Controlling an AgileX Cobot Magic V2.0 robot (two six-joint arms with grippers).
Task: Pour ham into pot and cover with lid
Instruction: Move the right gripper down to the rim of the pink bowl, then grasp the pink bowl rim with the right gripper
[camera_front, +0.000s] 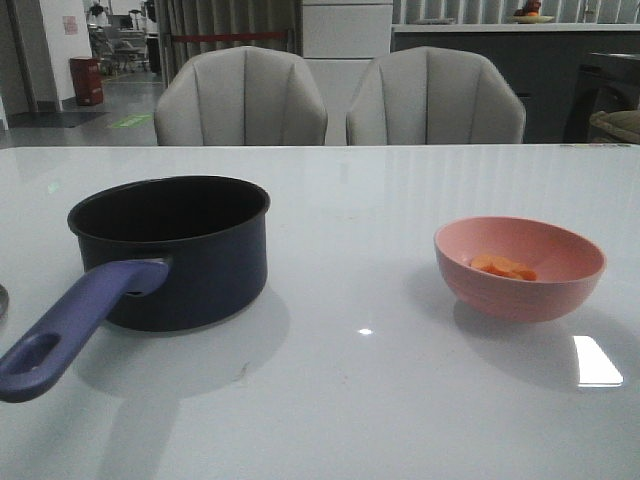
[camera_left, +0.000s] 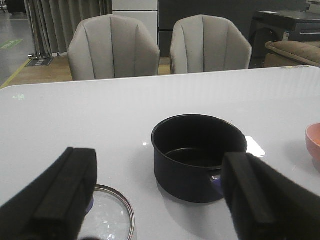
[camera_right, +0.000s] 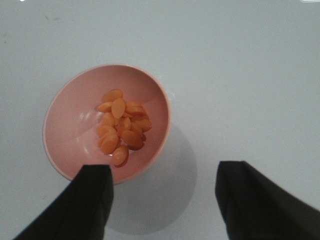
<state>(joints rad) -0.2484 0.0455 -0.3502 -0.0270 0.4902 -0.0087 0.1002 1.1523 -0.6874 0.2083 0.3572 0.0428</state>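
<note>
Nothing is poured yet: the ham (camera_right: 121, 125) is lying in the pink bowl (camera_right: 67, 120), well right of the pot (camera_front: 180, 250). The right hand (camera_right: 165, 200) is hovering wide open and empty over the bowl's rim; next it needs to grip that rim. The left hand (camera_left: 160, 200) is gaping empty near the lid (camera_left: 112, 215).

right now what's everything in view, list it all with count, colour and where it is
dark navy round saucepan with a long purple-blue handle: one, empty, on the table's left side
round glass lid with a steel rim: one, clear, flat on the table beside the saucepan, only partly in view
pink round bowl: one, on the table's right side
thin orange ham slices: a small pile, inside the bowl
glossy white table: one, under everything
grey padded chairs: two, behind the table's far edge
left hand: black fingers open, near the lid and saucepan
right hand: black fingers open, above the bowl
</note>
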